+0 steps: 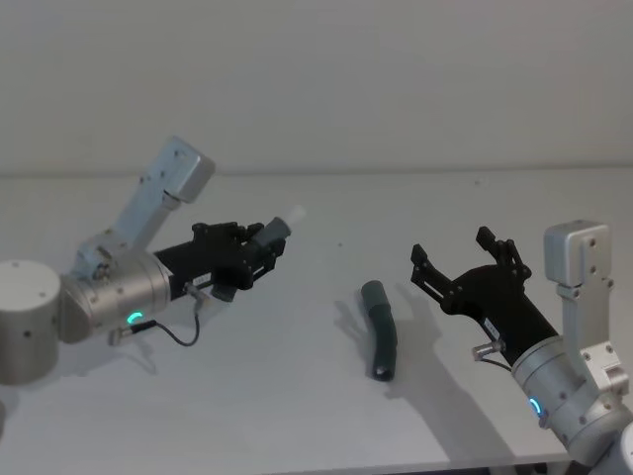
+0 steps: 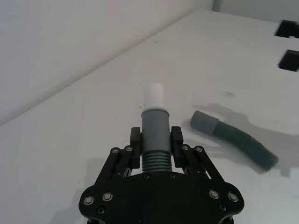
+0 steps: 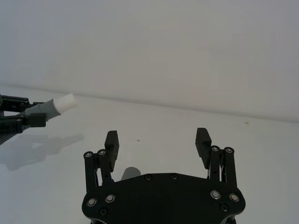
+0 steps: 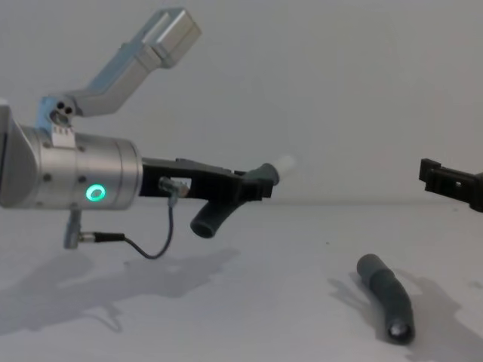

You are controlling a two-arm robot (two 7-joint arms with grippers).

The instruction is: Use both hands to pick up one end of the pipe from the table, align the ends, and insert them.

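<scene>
Your left gripper [image 1: 255, 251] pinches one pipe piece [image 1: 274, 233] up off the table [image 1: 297, 416]. Your right gripper [image 1: 453, 251] is spread wide beside the other piece [image 1: 380, 332], which lies nearer the table's front edge.

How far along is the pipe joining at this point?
Done: the left gripper holds the white-tipped piece off the table. In hand: the right gripper, jaws open, is near the other piece, which lies on the table. Left: grasp, align, insert.

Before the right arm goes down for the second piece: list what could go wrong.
The curved hose piece lies free on the table; the open right gripper may nudge or roll it. The left gripper pinches the held piece near its cuff, so pushing could tilt the white tip.
</scene>
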